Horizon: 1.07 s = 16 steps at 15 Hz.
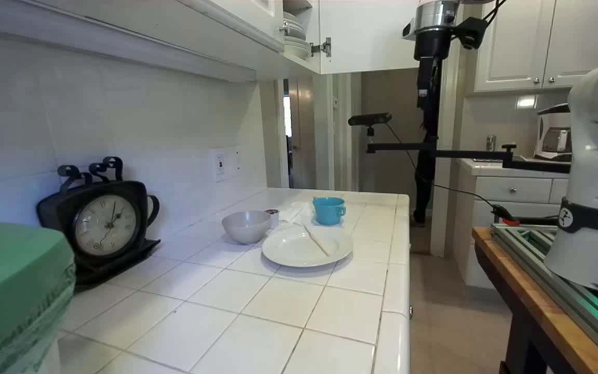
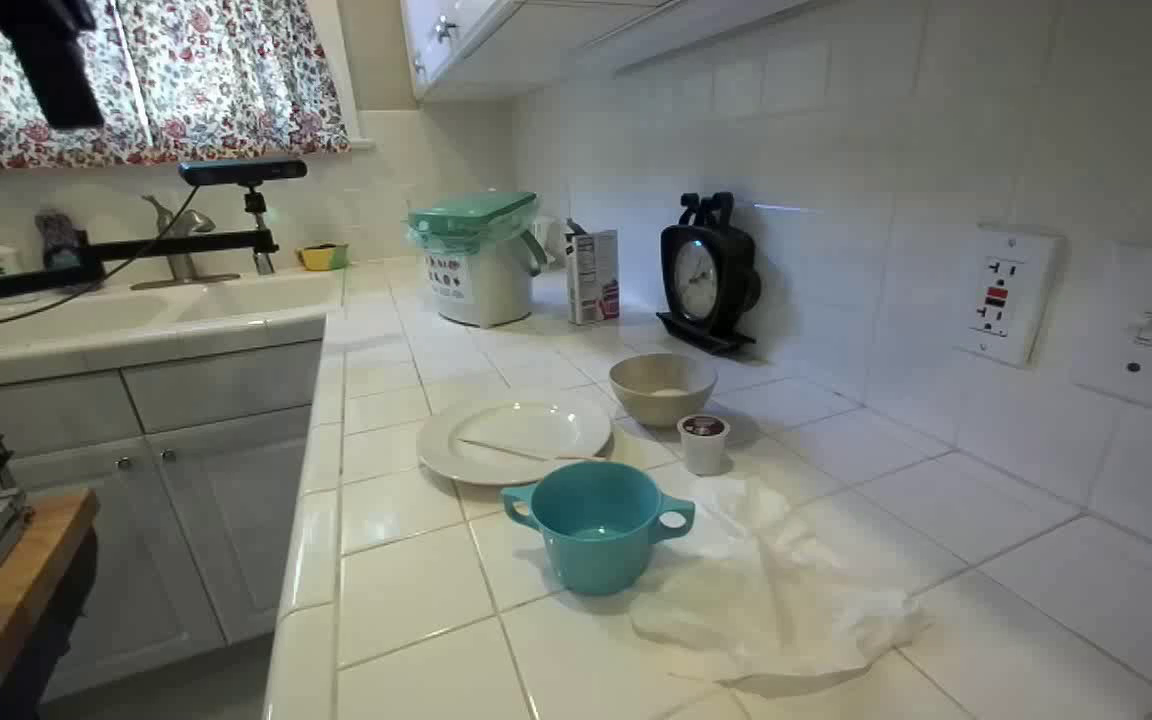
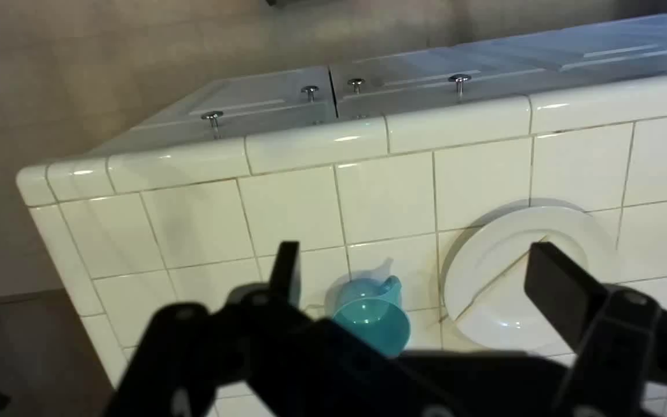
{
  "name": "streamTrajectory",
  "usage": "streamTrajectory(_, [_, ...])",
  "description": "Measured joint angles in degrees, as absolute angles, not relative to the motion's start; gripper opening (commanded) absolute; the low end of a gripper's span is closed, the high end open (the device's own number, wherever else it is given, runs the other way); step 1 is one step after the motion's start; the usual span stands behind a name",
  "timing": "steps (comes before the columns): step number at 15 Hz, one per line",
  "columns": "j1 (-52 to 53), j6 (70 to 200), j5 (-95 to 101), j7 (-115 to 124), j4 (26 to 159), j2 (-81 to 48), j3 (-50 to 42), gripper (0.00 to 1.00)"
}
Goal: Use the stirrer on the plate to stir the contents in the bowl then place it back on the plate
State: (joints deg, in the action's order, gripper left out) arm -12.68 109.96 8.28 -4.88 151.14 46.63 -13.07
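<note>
Spread wide, the tool (image 3: 414,260) is hanging well above the counter (image 1: 288,301), its two fingers (image 3: 559,289) standing far apart in the wrist view. The stirrer (image 1: 316,240) is lying aslant across the white plate (image 1: 281,252), and one end is reaching over the rim toward the blue cup (image 2: 601,545). The grey-white bowl (image 2: 661,410) is sitting just beside the plate; in an exterior view pale contents (image 2: 673,393) are showing inside it. A small white dark-lidded tub (image 2: 703,452) is standing close to the bowl. Crumpled pale paper (image 2: 786,600) is lying beside the cup, and a black clock (image 2: 701,280) is standing by the wall (image 2: 836,130). In an exterior view a box (image 2: 593,278) is standing between the clock and a green-lidded bucket (image 2: 486,275).
</note>
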Motion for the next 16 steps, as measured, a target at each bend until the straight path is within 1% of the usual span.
streamTrajectory(12, [-12.7, 110.1, 8.2, -4.8, 151.1, 46.5, -13.0, 1.0])
streamTrajectory(16, [-11.9, 113.2, 7.3, -1.9, 151.5, 43.7, -11.1, 1.0])
